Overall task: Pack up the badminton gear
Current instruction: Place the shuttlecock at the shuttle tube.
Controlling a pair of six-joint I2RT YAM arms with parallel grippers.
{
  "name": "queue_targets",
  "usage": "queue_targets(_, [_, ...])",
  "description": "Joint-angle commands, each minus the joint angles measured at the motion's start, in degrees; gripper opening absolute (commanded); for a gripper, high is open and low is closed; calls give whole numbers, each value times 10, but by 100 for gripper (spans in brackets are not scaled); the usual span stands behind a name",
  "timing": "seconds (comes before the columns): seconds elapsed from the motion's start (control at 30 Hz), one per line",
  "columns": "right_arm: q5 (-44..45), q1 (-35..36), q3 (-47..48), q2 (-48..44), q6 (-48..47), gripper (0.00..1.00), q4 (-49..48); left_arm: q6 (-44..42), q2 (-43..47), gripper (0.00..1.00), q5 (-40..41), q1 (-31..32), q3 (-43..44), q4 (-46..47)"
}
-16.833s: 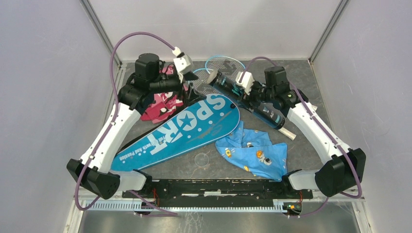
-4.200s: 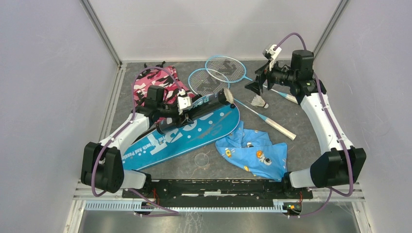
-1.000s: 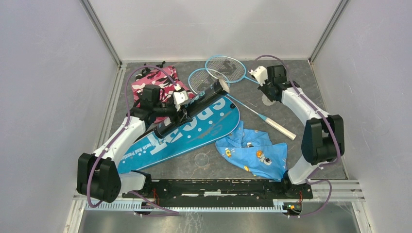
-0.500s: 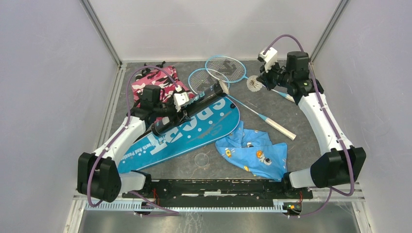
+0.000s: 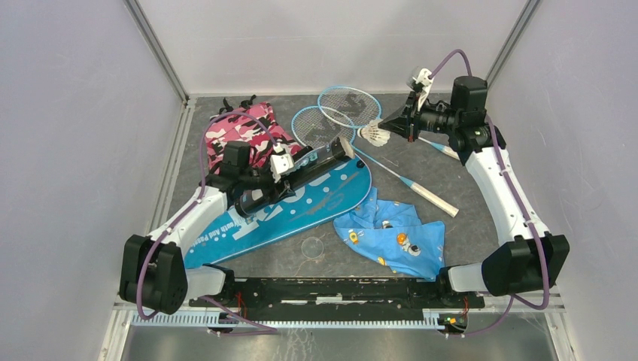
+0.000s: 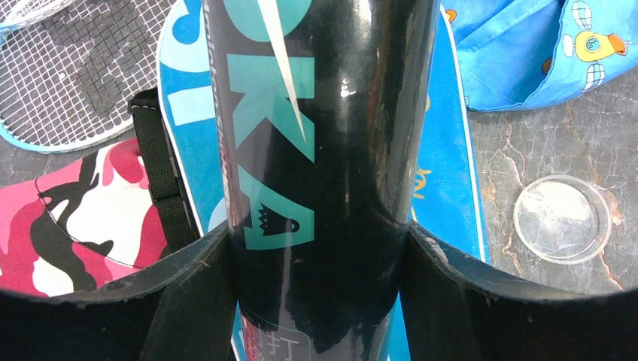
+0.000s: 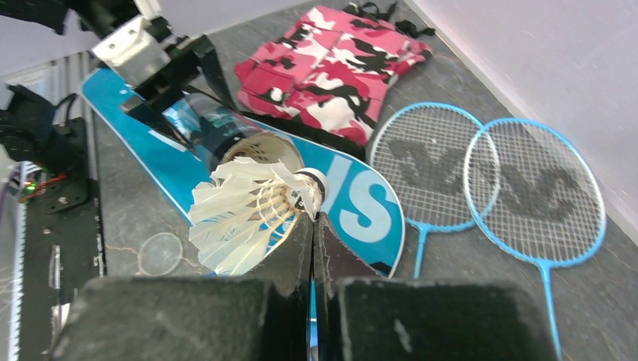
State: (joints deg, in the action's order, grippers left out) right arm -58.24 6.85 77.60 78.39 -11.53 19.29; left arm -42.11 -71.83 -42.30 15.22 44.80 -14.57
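Observation:
My left gripper [image 5: 280, 174] is shut on the black tube [image 5: 297, 174] and holds it tilted above the blue SPORT cover [image 5: 301, 207], open mouth toward the right; the tube fills the left wrist view [image 6: 320, 150] between the fingers. My right gripper [image 5: 393, 126] is shut on a white feather shuttlecock [image 5: 372, 134], held in the air just right of the tube's mouth [image 7: 259, 147]. The shuttlecock [image 7: 241, 207] is pinched near its cork at the fingertips. Two light-blue racquets [image 5: 347, 107] lie at the back, handles toward the right.
A pink camouflage bag [image 5: 237, 135] lies at the back left. A blue cartoon-print cloth [image 5: 391, 237] lies at the front right. A clear round lid [image 5: 311, 247] lies on the grey table near the front. Walls close in the left, right and back.

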Motion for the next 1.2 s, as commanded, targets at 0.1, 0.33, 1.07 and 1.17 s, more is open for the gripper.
queue_targets(0.1, [-66,3,-19,-16,36,0,-46,-39,22,2,-48,-1,5,44])
queue_targets(0.33, [-72,30,-35,-5,27,0,-41,-47,25,2,-74,0,9,41])
queue_targets(1.07, [34,84,-18,-14,-117,44,52,-136,6,2,-160,1,32,-24])
queue_targets(1.17, [37,89,-21,-13,-126,50,62,-137,2,2,-165,2,36,-26])
